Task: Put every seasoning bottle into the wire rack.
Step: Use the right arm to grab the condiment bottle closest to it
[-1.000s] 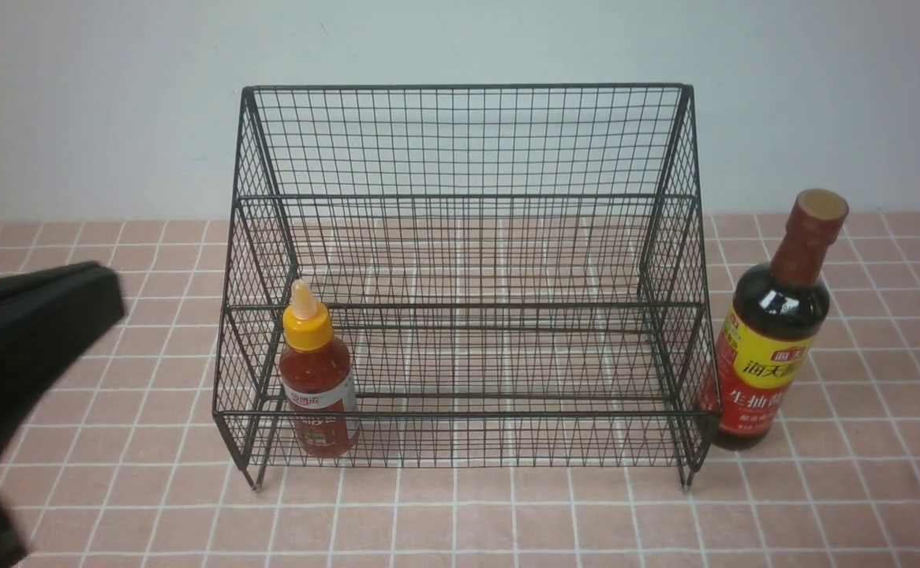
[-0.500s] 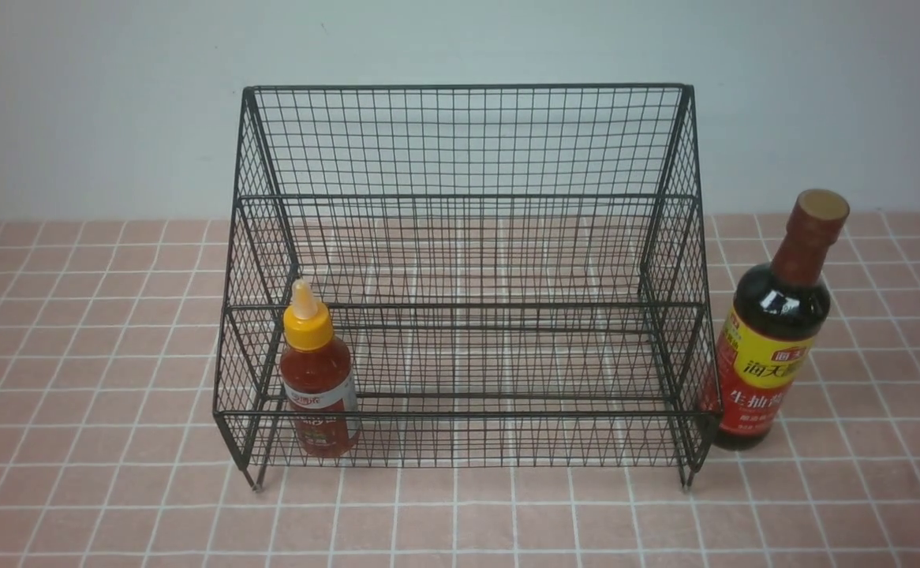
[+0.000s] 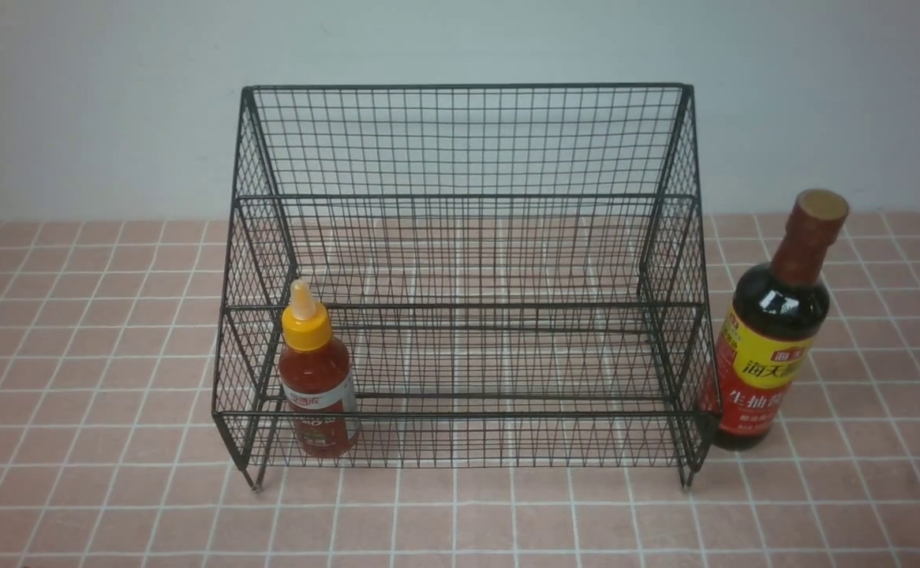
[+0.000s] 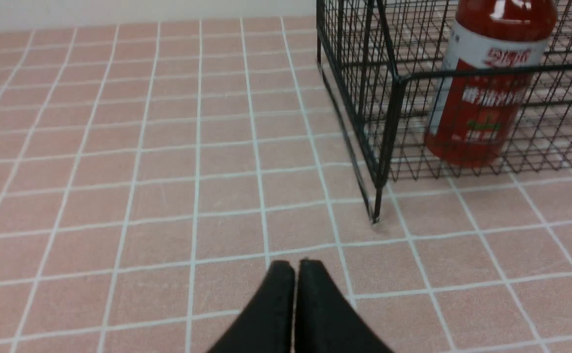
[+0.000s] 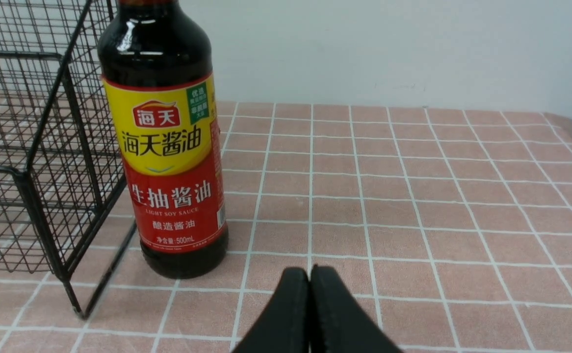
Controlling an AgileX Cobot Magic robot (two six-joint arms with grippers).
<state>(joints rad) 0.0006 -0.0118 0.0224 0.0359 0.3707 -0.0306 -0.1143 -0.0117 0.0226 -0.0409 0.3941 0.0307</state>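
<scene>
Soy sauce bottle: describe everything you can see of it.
The soy sauce bottle looks like glass, dark and glossy, with rounded shoulders, a narrower neck and a brownish-red cap. Its label is yellow above and red below, with Chinese characters and "LIGHT SOY SAUCE". It stands upright on its base on the tiled-pattern surface, outside the wire rack, just beyond its right end. No gripper holds it; whether it touches the rack's side, I can't tell.

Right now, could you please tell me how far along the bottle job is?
About half done. The red sauce bottle already stands inside the wire rack, at its left end. Nothing is in hand: the left gripper and right gripper are both shut on nothing. The soy-sauce bottle is left, standing on the tiled surface just outside the rack's right side.
</scene>
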